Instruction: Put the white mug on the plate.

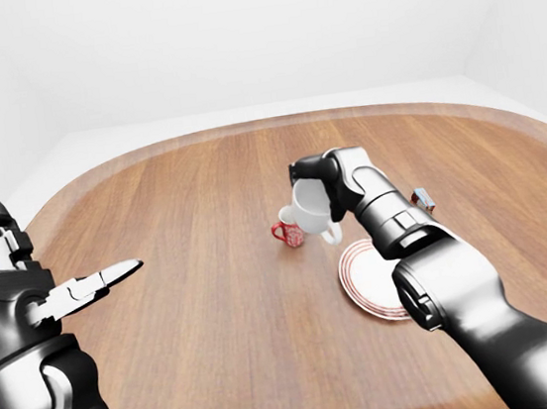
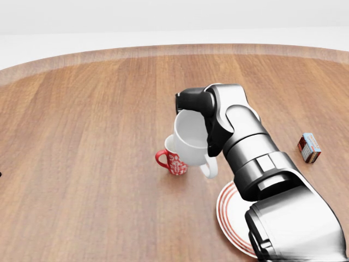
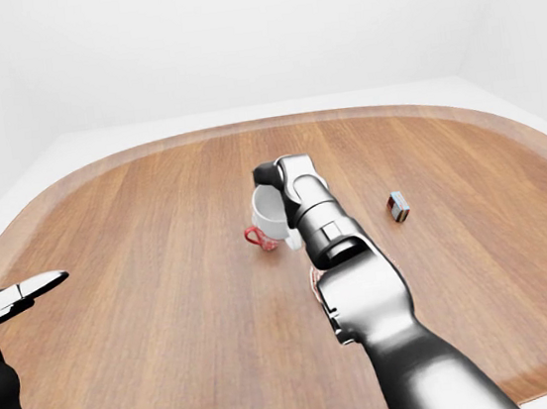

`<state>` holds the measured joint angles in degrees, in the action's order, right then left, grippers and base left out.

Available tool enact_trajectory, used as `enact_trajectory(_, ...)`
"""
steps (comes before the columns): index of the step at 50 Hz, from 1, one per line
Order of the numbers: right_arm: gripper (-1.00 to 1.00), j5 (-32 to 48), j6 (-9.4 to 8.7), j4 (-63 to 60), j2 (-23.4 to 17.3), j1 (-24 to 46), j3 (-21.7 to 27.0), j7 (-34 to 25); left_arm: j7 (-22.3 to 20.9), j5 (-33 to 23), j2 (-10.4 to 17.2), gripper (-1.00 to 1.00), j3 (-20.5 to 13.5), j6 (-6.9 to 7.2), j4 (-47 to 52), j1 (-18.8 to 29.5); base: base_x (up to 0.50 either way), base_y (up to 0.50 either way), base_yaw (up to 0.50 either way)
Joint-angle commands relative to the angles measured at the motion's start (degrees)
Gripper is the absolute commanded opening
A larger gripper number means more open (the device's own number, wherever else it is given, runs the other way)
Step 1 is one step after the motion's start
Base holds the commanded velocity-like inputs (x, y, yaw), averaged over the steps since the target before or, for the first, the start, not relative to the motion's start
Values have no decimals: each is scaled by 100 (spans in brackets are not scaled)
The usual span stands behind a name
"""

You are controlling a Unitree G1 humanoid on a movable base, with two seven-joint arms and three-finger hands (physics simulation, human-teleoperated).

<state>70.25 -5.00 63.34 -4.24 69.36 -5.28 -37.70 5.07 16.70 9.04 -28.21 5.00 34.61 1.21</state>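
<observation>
Here, in the left-eye view, the right robot hand (image 1: 312,175) grasps the white mug (image 1: 312,210) by its upper rim, holding it in the air above the wooden surface (image 1: 202,273), clear of it and up-left of the plate (image 1: 361,283). The red patterned mug (image 1: 287,233) is partly hidden behind the white one. Only this view shows the left robot hand (image 1: 35,294) whole: released, fingers spread, well apart from everything at the left edge.

The head view shows the glossy white mug tilted, handle toward the bottom right. The metallic forearm covers most of the red-ringed plate. A small box (image 2: 309,148) lies at right, its print too small to read.

The right-eye view crops the left robot hand to one pointed finger; the arm hides nearly all the plate.
</observation>
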Motion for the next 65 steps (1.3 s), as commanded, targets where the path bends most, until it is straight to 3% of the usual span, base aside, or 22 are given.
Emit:
enact_trajectory(1,-100,-468,0,824,-1208,805,349,516,8,0,19,100,-10,0,1,28,0,0,0)
enact_trajectory(12,-100,-619,0,1164,-1847,543,436,1438,3,-37,12,100,38,0,-104,36,0,0,0)
enact_trajectory(28,-100,-1180,0,1340,-1872,-524,589,2226,10,-46,2,100,44,0,-72,22,0,0,0)
enact_trajectory(43,-100,-1158,0,1413,-1766,-973,468,2356,-8,-61,-21,100,54,0,-77,2,0,0,0)
enact_trajectory(65,-100,-652,0,1477,-1751,-1436,354,2073,-12,-62,-21,100,61,0,-71,0,0,0,0)
